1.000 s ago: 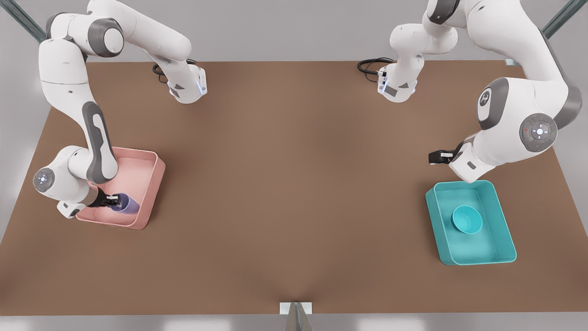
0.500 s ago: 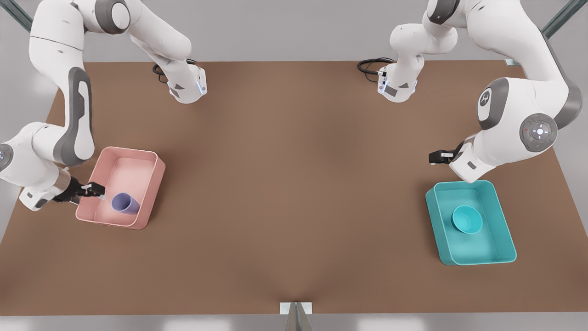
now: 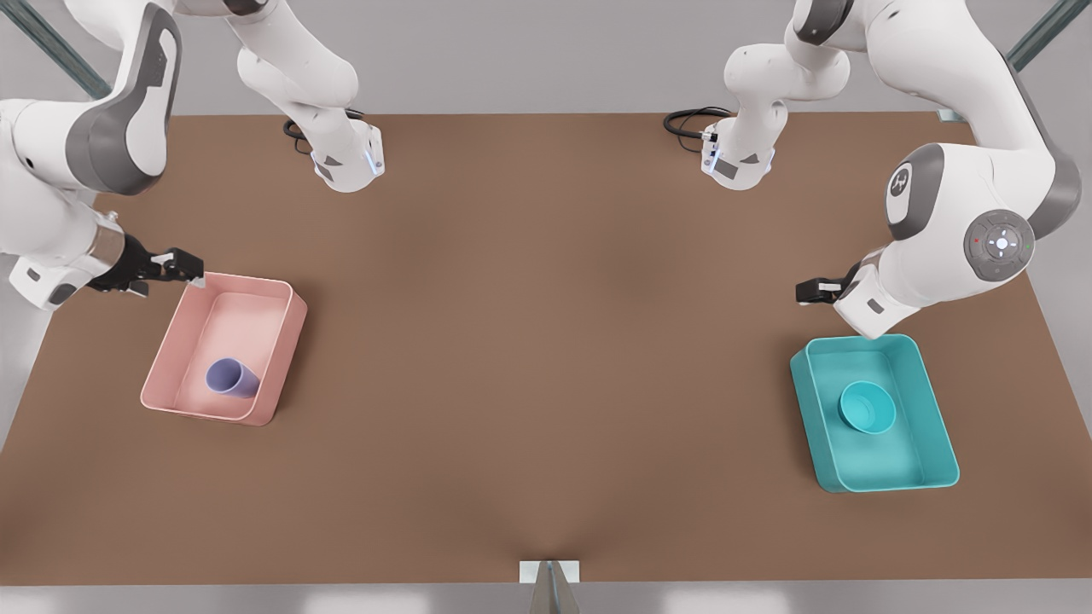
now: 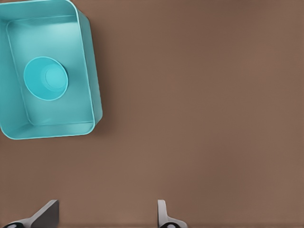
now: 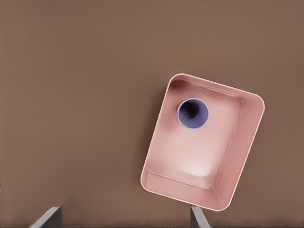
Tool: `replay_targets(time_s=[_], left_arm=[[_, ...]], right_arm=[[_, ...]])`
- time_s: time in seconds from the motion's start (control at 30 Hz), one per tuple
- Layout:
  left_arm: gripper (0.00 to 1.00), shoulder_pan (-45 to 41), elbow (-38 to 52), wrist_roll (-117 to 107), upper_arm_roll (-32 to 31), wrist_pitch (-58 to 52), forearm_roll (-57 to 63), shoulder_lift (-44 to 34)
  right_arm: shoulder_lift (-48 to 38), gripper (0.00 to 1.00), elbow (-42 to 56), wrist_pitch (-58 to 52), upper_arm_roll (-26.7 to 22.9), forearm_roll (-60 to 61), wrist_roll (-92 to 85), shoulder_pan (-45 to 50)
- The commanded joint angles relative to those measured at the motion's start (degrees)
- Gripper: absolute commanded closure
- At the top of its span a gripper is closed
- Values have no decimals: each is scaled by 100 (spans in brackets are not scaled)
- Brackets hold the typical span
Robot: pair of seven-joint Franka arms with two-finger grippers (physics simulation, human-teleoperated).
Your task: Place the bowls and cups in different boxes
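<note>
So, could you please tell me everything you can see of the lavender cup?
The lavender cup is small, plain and smooth, with no handle, tapered and taller than wide; it looks like matte plastic. It stands upright inside the pink tray, near the end nearest the front camera, its open mouth looking dark and empty in the right wrist view. Nothing grips it, and only the tray floor seems to touch it.

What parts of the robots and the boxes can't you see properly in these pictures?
- Left gripper, front view: its fingertips are too small and dark to make out there.
- Teal box, left wrist view: its far side is cut off by the picture edge.
- Cup in the pink box, right wrist view: seen from straight above, so its sides are hidden.
- Right gripper, right wrist view: finger bases cut off by the edge.
</note>
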Motion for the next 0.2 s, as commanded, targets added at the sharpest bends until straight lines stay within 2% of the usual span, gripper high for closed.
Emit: replay_targets(time_s=[0.0,0.17], left_arm=[[0,5,3,1,-4,-28,7,-8],[0,5,3,1,-4,-37,-2,-8]], right_arm=[[6,0,-4,-331,-450,-8,932,485],[15,0,-4,-340,-460,-8,923,442]])
